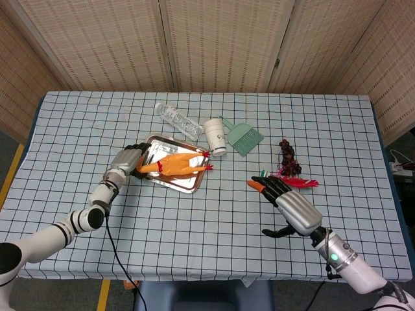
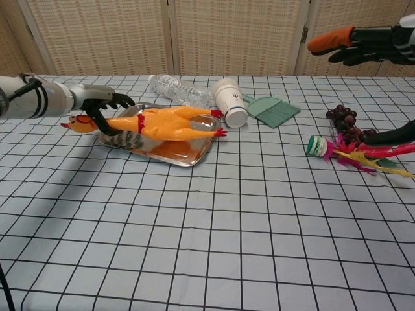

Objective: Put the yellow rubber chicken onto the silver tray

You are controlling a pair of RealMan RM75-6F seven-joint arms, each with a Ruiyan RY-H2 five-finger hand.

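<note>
I have the chicken (image 2: 162,123) lying lengthwise on the tray (image 2: 188,152), its body resting on the metal, its red feet near the right rim and its head sticking out past the left edge. My left hand (image 2: 104,100) is at the chicken's neck, with one finger reaching down in front of it in the chest view; I do not read that as a hold, though the head view (image 1: 130,159) shows little of the contact. My right hand (image 1: 285,201) hovers above the surface with its fingers spread wide and nothing in them. Behind the tray lie a bottle (image 2: 178,89) and a cup (image 2: 231,100) on its side, just beside the tray's far corner, then a brush (image 2: 272,110), grapes (image 2: 347,123) and a feathered toy (image 2: 353,154).
</note>
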